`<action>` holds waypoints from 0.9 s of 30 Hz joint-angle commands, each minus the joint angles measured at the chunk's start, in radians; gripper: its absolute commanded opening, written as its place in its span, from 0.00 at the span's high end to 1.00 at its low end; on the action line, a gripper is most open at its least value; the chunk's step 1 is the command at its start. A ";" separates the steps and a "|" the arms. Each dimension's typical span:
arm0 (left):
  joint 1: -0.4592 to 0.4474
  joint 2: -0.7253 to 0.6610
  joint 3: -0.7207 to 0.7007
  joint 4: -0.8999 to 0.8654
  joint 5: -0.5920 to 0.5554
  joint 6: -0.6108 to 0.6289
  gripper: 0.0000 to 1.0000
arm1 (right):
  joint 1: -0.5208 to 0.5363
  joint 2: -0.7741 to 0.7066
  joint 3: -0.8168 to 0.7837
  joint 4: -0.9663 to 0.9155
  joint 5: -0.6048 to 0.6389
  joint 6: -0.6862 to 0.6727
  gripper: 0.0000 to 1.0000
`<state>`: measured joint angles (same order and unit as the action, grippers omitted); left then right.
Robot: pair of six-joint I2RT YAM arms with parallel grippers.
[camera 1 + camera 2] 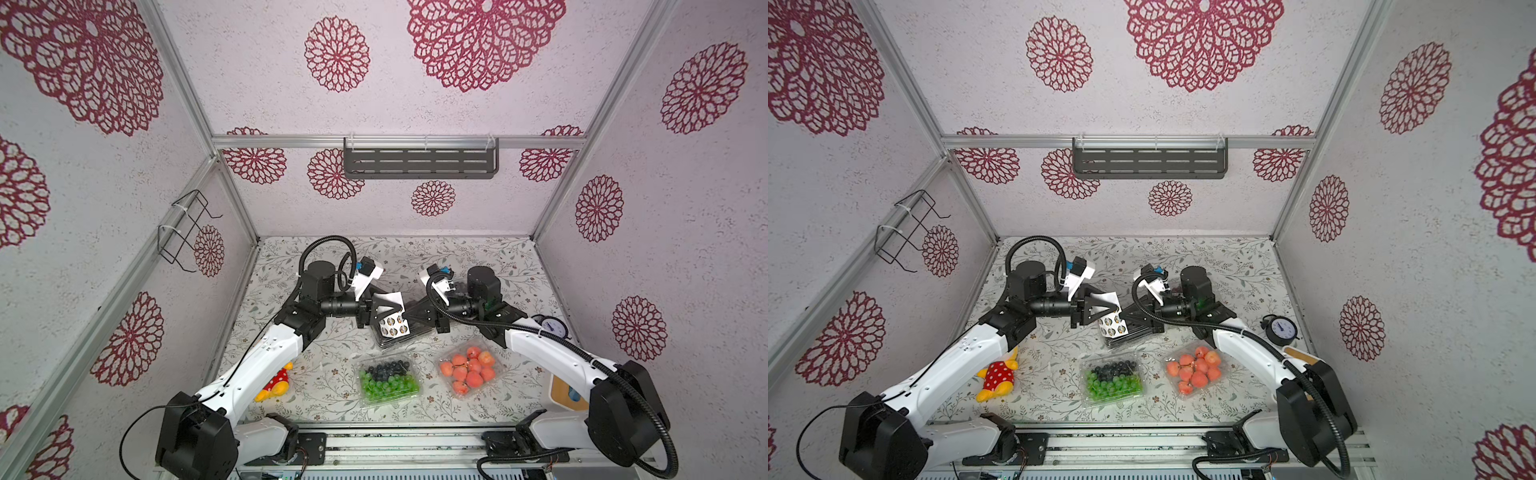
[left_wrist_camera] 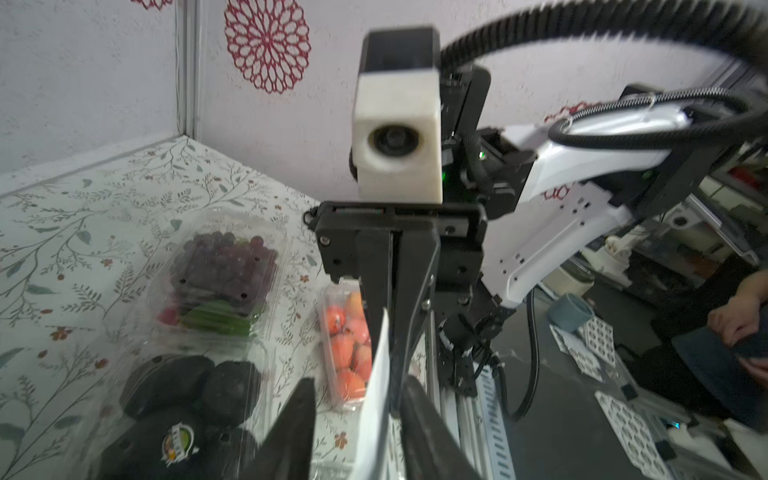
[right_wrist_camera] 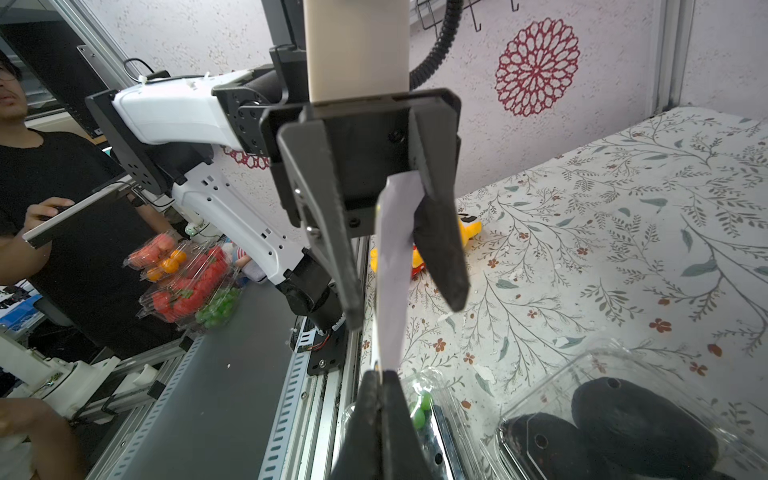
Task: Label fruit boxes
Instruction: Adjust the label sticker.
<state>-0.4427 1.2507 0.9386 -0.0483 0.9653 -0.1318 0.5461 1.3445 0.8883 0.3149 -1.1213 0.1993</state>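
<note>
Gripping the sheet (image 3: 392, 270), right fingers (image 3: 361, 424) clamp; left fingers (image 2: 296, 424) apart; purple-fruit box (image 2: 224, 270) wrist-view only.

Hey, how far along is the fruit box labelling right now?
Done: the black-fruit box carries a sticker. In hand: the right hand pinches the sticker sheet over it, the left hand open around the sheet. Left: the purple-fruit box, green-and-blue box and orange-red box show no sticker.
</note>
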 commanded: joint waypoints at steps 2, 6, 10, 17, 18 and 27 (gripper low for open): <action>-0.005 -0.001 0.030 -0.116 0.018 0.111 0.82 | -0.003 -0.035 0.043 -0.030 -0.001 -0.052 1.00; -0.005 0.005 0.022 -0.084 0.053 0.098 0.94 | -0.001 -0.020 0.050 -0.031 -0.009 -0.052 1.00; -0.004 0.011 0.021 -0.079 0.095 0.098 1.00 | -0.005 -0.017 0.033 0.035 -0.004 -0.010 0.93; -0.002 -0.002 0.012 -0.049 0.153 0.089 1.00 | -0.031 -0.043 -0.032 0.246 -0.014 0.111 0.85; -0.001 -0.006 0.009 -0.042 0.162 0.090 1.00 | -0.029 -0.039 -0.032 0.275 -0.032 0.129 0.85; 0.003 -0.023 -0.017 0.024 0.155 0.054 1.00 | -0.027 -0.050 -0.099 0.417 -0.130 0.208 0.79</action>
<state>-0.4442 1.2430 0.9329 -0.0753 1.1133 -0.0753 0.5201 1.3373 0.7979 0.6418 -1.1923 0.3824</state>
